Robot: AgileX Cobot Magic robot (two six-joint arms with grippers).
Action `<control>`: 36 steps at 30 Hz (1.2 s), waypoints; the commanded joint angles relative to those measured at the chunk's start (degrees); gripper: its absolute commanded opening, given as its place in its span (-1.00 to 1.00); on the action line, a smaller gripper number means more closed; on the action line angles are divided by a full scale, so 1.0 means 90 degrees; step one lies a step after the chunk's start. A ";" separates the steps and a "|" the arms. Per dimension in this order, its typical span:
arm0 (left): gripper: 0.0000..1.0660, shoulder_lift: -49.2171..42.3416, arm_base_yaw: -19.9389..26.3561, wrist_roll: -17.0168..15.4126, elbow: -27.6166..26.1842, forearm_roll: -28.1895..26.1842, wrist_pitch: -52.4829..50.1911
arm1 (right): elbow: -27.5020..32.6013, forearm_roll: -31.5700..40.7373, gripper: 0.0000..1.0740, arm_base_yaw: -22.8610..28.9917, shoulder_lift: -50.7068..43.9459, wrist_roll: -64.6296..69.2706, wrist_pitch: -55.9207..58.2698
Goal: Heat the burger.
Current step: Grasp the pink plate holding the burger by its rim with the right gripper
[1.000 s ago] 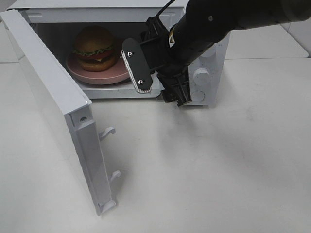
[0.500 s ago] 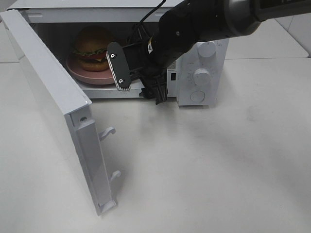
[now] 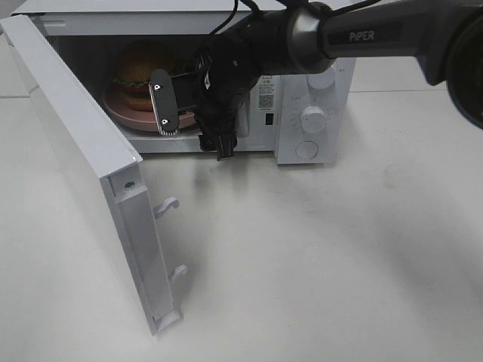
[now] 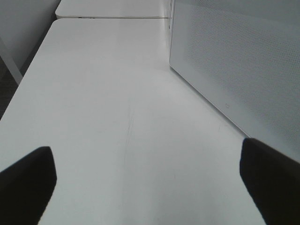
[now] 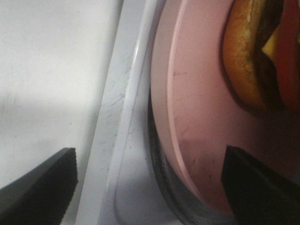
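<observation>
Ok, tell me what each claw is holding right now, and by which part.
Nothing is held. The right claw stands open at the microwave mouth, near the pink plate with the burger. The left claw is open over bare table.

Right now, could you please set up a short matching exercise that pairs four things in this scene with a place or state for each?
Things:
1. small round burger with golden-brown bun
2. flat pink round plate
3. white microwave door
4. black right pincer

Places or states:
A. swung wide open
B. lying inside the microwave, under the food
C. jaws apart, at the oven's opening
D. sitting on top of the plate

Pairs: 1-D, 2-B, 3-A, 4-C
</observation>
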 commanded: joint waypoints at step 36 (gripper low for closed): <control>0.88 -0.0051 -0.0032 -0.0051 0.0006 0.0000 0.0019 | -0.1706 0.0777 -0.84 0.0166 0.1140 0.0178 0.0293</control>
